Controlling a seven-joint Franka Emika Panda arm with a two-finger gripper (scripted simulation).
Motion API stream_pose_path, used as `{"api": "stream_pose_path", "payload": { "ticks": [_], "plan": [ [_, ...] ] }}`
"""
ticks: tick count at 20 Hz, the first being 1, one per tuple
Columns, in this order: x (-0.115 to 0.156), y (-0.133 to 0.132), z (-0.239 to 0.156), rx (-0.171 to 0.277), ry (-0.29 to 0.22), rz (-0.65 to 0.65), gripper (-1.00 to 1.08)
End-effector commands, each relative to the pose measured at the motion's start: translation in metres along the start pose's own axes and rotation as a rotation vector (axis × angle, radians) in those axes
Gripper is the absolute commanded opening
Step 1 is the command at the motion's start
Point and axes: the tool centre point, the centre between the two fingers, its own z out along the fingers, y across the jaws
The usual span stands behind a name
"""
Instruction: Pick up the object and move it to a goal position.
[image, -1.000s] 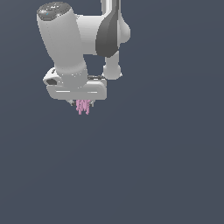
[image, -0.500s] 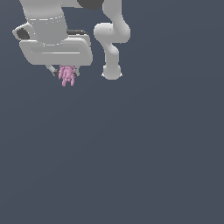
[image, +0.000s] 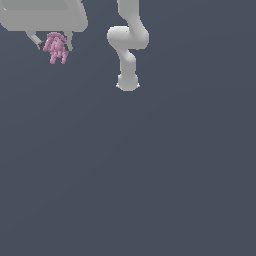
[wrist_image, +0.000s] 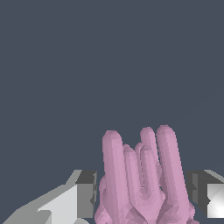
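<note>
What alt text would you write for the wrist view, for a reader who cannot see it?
A pink lumpy object with several long rounded prongs sits between the two fingers of the end effector, its prongs pointing away from the camera. Behind it there is only a plain dark grey-blue background.

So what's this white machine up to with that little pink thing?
It's a robot arm carrying a small pink lumpy object in its hand. The hand's two fingers are closed on it from either side, with the object's short prongs pointing away from the hand. It hangs clear of the plain grey floor, at the upper part of the exterior view's left.
</note>
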Motion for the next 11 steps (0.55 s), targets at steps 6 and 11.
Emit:
{"api": "stream_pose_path", "payload": {
  "ticks": [6, 11],
  "plan": [
    [-0.013, 0.015, -0.034, -0.001, -0.002, -0.001, -1.00],
    [-0.015, 0.018, -0.040, -0.001, -0.002, -0.001, -1.00]
  ]
}}
